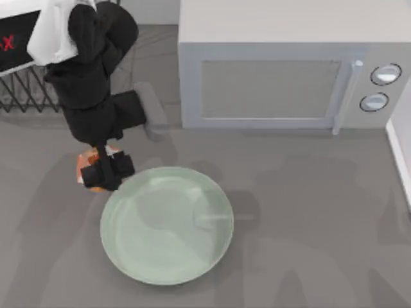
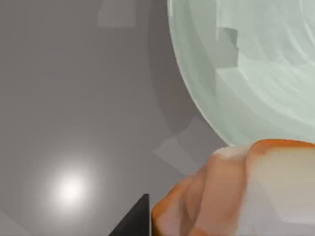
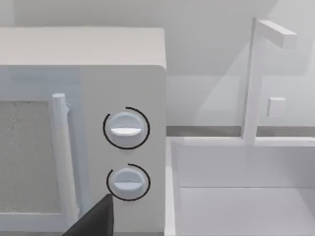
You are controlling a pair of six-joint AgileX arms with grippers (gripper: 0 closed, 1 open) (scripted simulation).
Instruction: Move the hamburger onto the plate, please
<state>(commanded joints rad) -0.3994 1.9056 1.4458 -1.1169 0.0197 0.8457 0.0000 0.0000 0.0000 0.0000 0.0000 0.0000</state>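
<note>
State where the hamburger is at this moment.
In the top view, the hamburger sits at the table's left, under the left gripper, just beyond the plate's upper-left rim.

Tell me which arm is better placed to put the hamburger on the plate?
Left. Its claw is already at the hamburger, just beside the plate; the right wrist view faces the microwave.

grey table (image 1: 308, 218), plate (image 1: 167, 224), hamburger (image 1: 87, 168), microwave (image 1: 282, 77)
</note>
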